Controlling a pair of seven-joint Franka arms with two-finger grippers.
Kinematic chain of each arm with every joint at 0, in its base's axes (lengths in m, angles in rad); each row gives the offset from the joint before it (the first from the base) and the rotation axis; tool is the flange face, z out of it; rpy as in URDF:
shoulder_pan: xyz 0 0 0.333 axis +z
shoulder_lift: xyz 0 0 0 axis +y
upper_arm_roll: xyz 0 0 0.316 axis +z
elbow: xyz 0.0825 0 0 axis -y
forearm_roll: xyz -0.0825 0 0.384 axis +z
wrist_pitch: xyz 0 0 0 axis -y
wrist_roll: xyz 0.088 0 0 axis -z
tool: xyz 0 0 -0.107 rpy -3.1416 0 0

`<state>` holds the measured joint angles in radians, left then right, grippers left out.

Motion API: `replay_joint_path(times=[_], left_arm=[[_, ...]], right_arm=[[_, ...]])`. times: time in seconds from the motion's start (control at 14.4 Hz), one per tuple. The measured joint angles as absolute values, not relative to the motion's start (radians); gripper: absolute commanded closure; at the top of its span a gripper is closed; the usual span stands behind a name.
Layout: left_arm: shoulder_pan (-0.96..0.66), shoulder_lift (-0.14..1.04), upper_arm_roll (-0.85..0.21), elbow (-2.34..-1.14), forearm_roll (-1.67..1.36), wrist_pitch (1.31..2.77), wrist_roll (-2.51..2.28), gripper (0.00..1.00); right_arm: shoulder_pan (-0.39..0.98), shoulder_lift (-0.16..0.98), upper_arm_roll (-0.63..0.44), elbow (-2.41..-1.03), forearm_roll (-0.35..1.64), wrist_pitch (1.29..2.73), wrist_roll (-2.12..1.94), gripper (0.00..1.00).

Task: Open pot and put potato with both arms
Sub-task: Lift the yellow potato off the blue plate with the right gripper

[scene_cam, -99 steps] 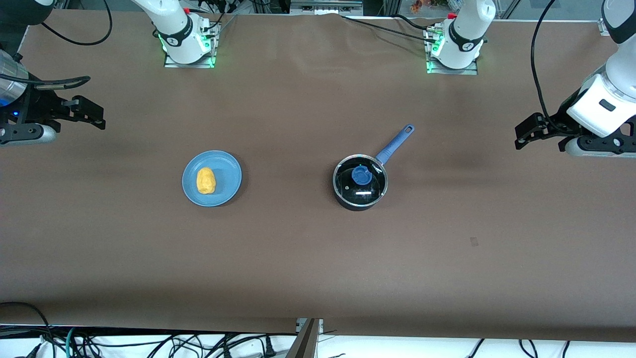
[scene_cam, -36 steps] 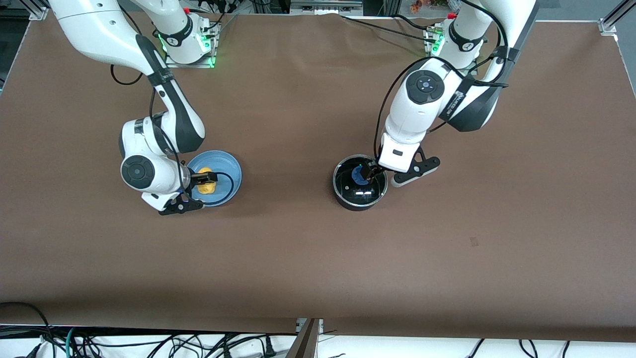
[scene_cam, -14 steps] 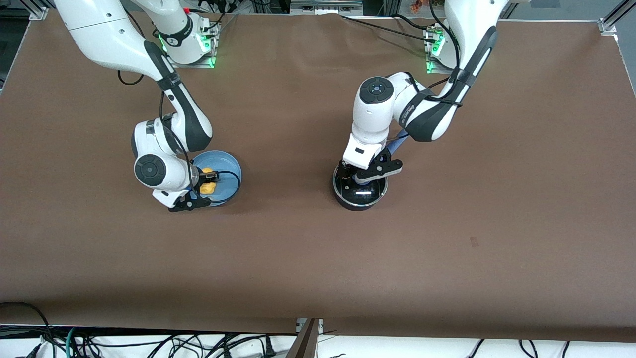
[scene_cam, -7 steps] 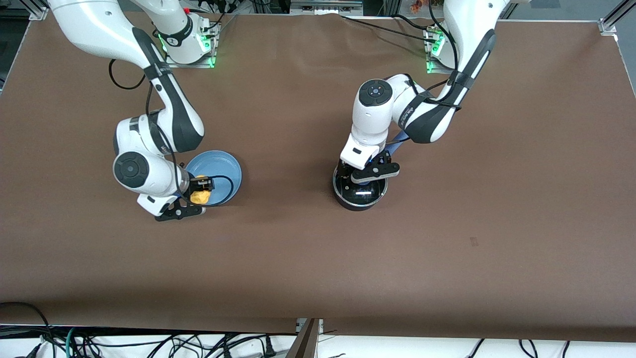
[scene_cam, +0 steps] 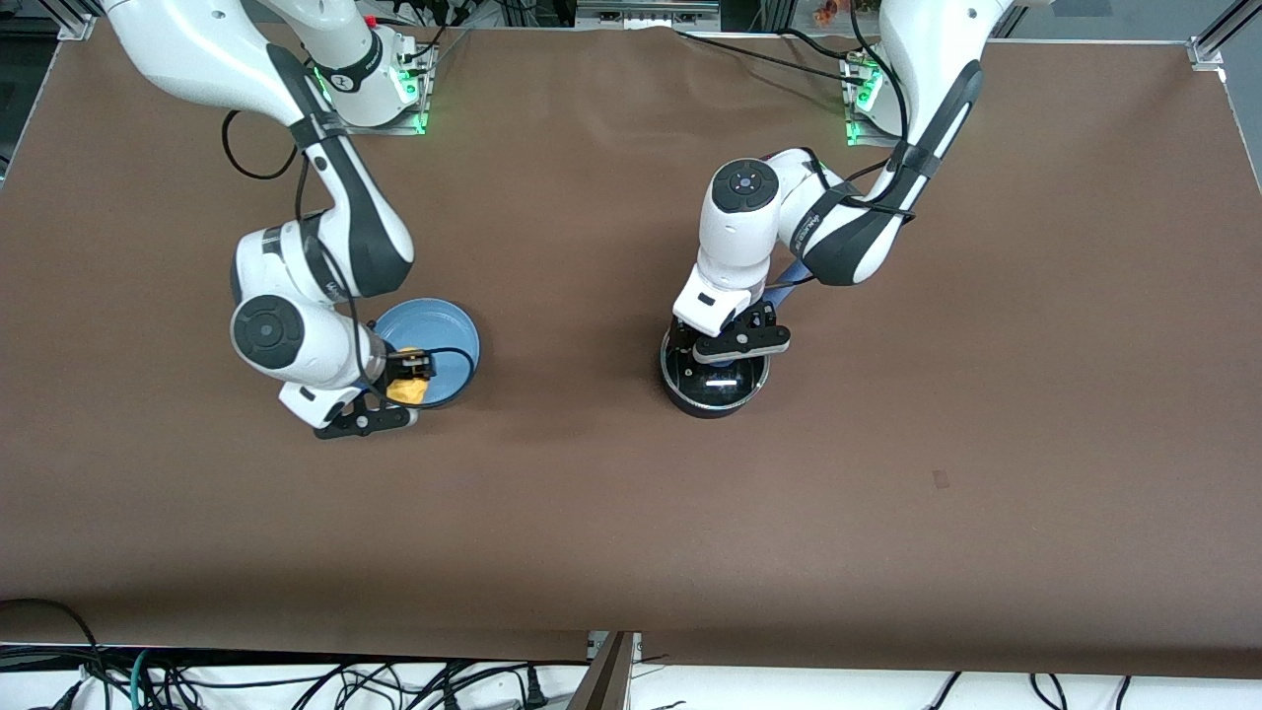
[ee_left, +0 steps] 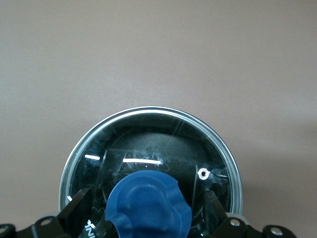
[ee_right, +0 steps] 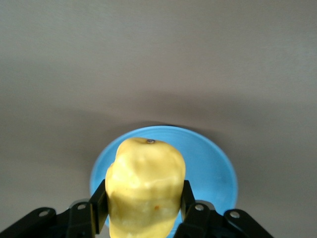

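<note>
A: The brown tabletop (scene_cam: 611,493) runs the whole width, with cables hanging along the edge nearest the front camera. Where do the arms stand?

B: Both reach out from their bases. The right gripper (scene_cam: 409,380) is over the rim of the blue plate (scene_cam: 449,330), at the side nearest the front camera, and its jaws are clamped on the potato (scene_cam: 406,391). The right wrist view shows the potato (ee_right: 145,186) pinched between two black fingers (ee_right: 98,206), lifted clear of the plate (ee_right: 213,168) below it.

A: And the pot?

B: The pot (scene_cam: 714,387) sits toward the left arm's end of the tabletop, well apart from the plate. Its glass lid (ee_left: 148,148) is on, and the blue handle (scene_cam: 786,281) points toward the left arm's base, mostly hidden under the arm.

A: What is the left gripper doing?

B: The left gripper (scene_cam: 718,340) is down on the lid, its jaws standing apart on either side of the blue knob (ee_left: 148,206). In the left wrist view a finger (ee_left: 74,213) shows at each side of the knob, with a gap between finger and knob.
</note>
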<state>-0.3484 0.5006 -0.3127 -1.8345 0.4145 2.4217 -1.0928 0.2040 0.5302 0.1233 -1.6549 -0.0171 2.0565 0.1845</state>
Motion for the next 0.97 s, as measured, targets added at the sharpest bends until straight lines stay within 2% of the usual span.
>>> replay_joint_path(times=[0.21,0.97], left_arm=[[-0.348,0.509,-0.313,-1.835,0.415,2.43,-1.071,0.08],[-0.336,0.514,-0.312,-1.834,0.415,2.433,-1.033,0.12]], right_arm=[[0.249,0.532,0.132,-1.624,-0.017,2.057,0.276,0.75],[0.267,0.547,0.132,-1.586,0.082,2.059,0.315,0.75]])
